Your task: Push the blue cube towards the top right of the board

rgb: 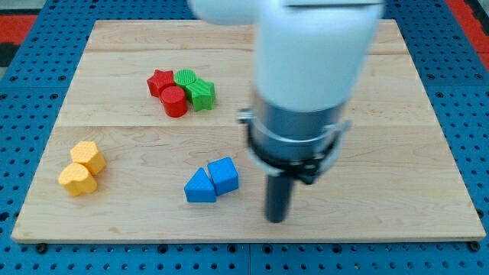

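Note:
The blue cube (224,175) lies on the wooden board (397,198) below the middle, touching a blue triangular block (200,187) on its lower left. My tip (276,218) rests on the board to the right of the blue cube and a little below it, a short gap away. The arm's white and grey body rises above the tip and hides part of the board's upper middle.
A red star block (160,82), a red cylinder (174,101), a green cylinder (185,78) and a green star block (202,95) cluster at the upper left. Two yellow blocks (89,156) (77,180) sit at the left edge. Blue pegboard surrounds the board.

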You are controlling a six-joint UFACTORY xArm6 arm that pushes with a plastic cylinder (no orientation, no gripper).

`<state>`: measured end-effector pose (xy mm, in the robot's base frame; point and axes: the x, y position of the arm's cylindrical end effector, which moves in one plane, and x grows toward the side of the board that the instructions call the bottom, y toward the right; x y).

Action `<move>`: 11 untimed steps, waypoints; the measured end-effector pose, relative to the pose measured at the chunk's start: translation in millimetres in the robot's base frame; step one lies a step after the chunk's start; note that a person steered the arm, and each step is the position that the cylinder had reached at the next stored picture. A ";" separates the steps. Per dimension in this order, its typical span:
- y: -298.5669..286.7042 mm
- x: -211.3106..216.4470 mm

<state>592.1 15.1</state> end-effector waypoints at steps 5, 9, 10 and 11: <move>-74.4 -134.3; 9.9 -196.3; 27.9 -208.4; 55.5 -219.5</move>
